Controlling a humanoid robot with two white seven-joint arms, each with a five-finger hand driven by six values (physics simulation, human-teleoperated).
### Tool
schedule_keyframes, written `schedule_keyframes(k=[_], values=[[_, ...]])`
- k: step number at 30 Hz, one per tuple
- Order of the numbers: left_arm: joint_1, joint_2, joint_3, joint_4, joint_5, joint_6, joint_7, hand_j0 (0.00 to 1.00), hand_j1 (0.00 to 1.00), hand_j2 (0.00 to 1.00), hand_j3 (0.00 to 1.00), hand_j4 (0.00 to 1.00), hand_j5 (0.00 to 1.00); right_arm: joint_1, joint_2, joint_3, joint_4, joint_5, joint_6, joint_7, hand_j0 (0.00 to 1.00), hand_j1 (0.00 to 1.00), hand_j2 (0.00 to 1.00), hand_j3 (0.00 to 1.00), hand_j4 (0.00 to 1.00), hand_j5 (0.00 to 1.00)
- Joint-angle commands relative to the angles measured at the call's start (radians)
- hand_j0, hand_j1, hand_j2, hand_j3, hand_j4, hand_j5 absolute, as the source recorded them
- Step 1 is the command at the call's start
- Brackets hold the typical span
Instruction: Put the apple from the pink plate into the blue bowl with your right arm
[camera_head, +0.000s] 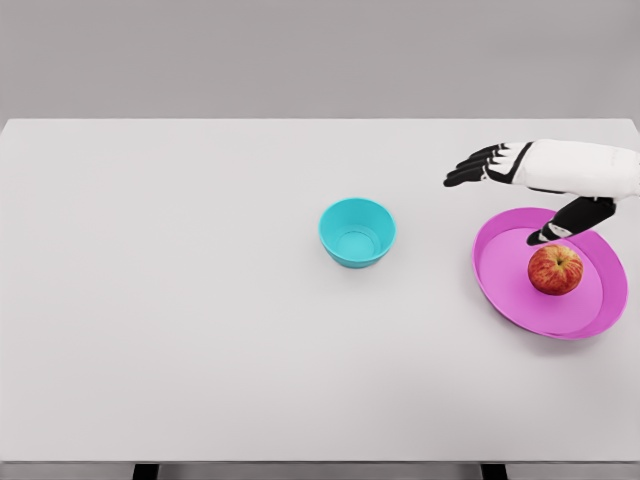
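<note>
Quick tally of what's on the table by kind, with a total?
Apple: 1, the apple on the pink plate
Plate: 1, the pink plate
Bowl: 1, the blue bowl, nothing visible inside
Total: 3

Right hand (545, 180) (fingers spread) above apple (555, 269) on pink plate (500, 280)

White table (200, 330), plain grey wall (300, 55) behind, even light
</note>
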Motion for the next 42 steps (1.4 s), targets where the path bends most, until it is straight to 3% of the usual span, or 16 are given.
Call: schedule_keyframes(k=[1,5,7,12,14,18,21,30,35,38,42], values=[[0.0,0.0,0.0,0.0,0.0,0.0,0.0,1.0,1.0,1.0,1.0,1.0,1.0,0.0,-0.002,-0.002,0.001,-0.002,0.009,0.005,1.0,1.0,1.0,1.0,1.0,1.0],[0.0,0.0,0.0,0.0,0.0,0.0,0.0,1.0,1.0,1.0,1.0,1.0,1.0,0.011,-0.143,0.011,0.0,0.0,-0.054,0.014,1.0,1.0,1.0,1.0,1.0,1.0],[0.0,0.0,0.0,0.0,0.0,0.0,0.0,1.0,1.0,1.0,1.0,1.0,1.0,0.011,-0.227,0.064,0.001,0.0,-0.054,0.009,1.0,1.0,1.0,1.0,1.0,1.0],[0.0,0.0,0.0,0.0,0.0,0.0,0.0,1.0,1.0,1.0,1.0,1.0,1.0,0.012,-0.186,0.132,0.001,0.029,-0.024,-0.008,1.0,1.0,1.0,1.0,1.0,1.0],[0.0,0.0,0.0,0.0,0.0,0.0,0.0,1.0,1.0,1.0,1.0,1.0,1.0,0.012,-0.126,0.143,0.01,0.147,0.012,-0.092,1.0,1.0,1.0,1.0,1.0,1.0],[0.0,0.0,0.0,0.0,0.0,0.0,0.0,1.0,1.0,1.0,1.0,1.0,1.0,0.014,-0.12,0.182,0.049,0.182,-0.001,-0.149,1.0,1.0,1.0,1.0,1.0,1.0],[0.0,0.0,0.0,0.0,0.0,0.0,0.0,1.0,1.0,1.0,1.0,1.0,1.0,0.014,-0.129,0.202,0.096,0.182,-0.054,-0.149,1.0,1.0,1.0,1.0,1.0,1.0],[0.0,0.0,0.0,0.0,0.0,0.0,0.0,1.0,1.0,1.0,1.0,1.0,1.0,0.023,-0.151,0.252,0.121,0.176,-0.054,-0.137,1.0,1.0,1.0,1.0,1.0,1.0],[0.0,0.0,0.0,0.0,0.0,0.0,0.0,1.0,1.0,1.0,1.0,1.0,1.0,0.023,-0.132,0.259,0.181,0.185,-0.054,-0.137,1.0,1.0,1.0,1.0,1.0,1.0],[0.0,0.0,0.0,0.0,0.0,0.0,0.0,1.0,1.0,1.0,1.0,1.0,1.0,0.023,-0.074,0.259,0.234,0.234,-0.054,-0.146,1.0,1.0,1.0,1.0,1.0,1.0],[0.0,0.0,0.0,0.0,0.002,0.0,0.0,1.0,1.0,1.0,1.0,1.0,1.0,0.023,-0.066,0.258,0.245,0.239,-0.054,-0.149,1.0,1.0,1.0,1.0,1.0,1.0]])
